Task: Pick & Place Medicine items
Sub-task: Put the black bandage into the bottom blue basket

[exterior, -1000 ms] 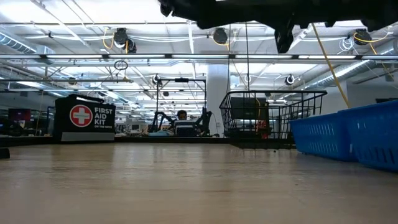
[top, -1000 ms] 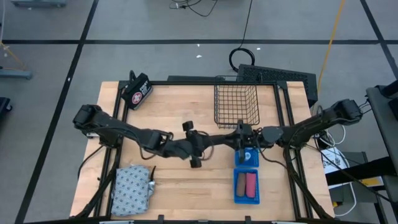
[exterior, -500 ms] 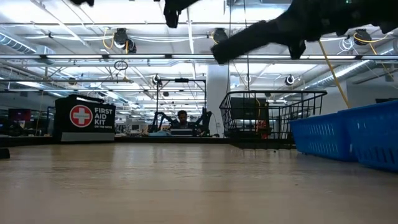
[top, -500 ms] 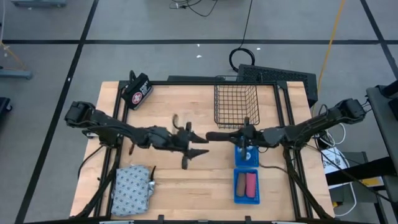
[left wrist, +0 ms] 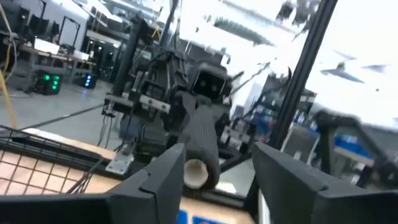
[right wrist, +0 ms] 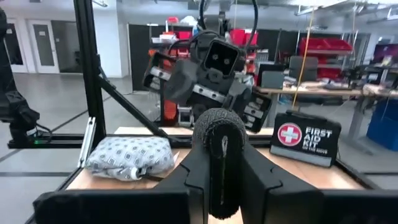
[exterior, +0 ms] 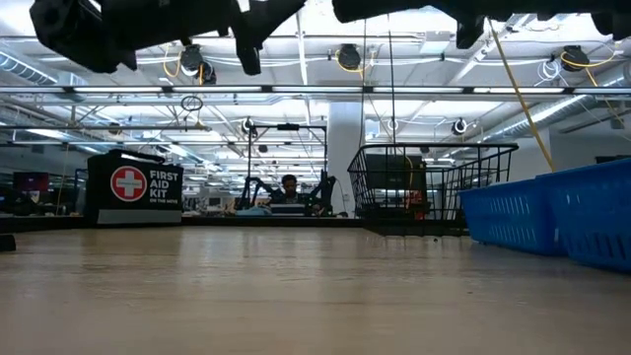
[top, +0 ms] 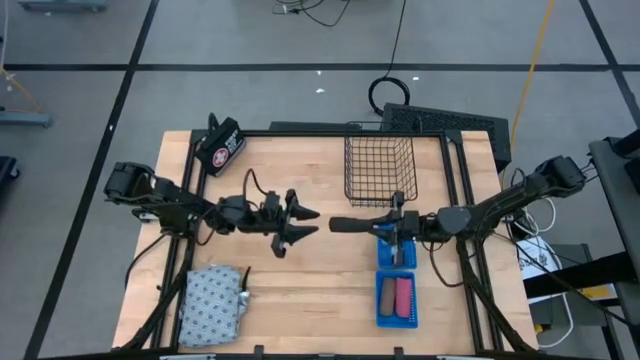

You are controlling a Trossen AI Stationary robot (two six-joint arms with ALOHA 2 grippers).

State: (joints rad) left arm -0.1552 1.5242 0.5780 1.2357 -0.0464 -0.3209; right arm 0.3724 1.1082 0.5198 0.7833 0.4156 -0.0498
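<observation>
My right gripper (top: 384,226) is shut on the black oblong piece (top: 350,224), which sticks out level toward the table's left, high above the wood. My left gripper (top: 306,222) is open and empty. It faces the piece's free end from the left, with a small gap between them. The brown and pink pieces (top: 396,296) lie in the near blue tray (top: 381,305). The grey-white patterned pouch (top: 212,305) lies flat at the near left corner. The white bottles are not in sight. My right gripper pinches the black piece between its two fingers (right wrist: 186,177) at the piece's right-hand end (right wrist: 216,186). The fingers come level from the table's right and lie along the piece. The free end (top: 334,224) points toward the left gripper, clear of everything.
A second blue tray (top: 405,255) lies partly under my right gripper. A black wire basket (top: 380,168) stands at the far middle. The black first-aid case (top: 222,147) sits at the far left corner. Bare wood lies between the pouch and the trays.
My left gripper has drawn back from my right gripper toward the table's left edge, and it has turned. The black piece has stayed in my right gripper, level and above the table.
</observation>
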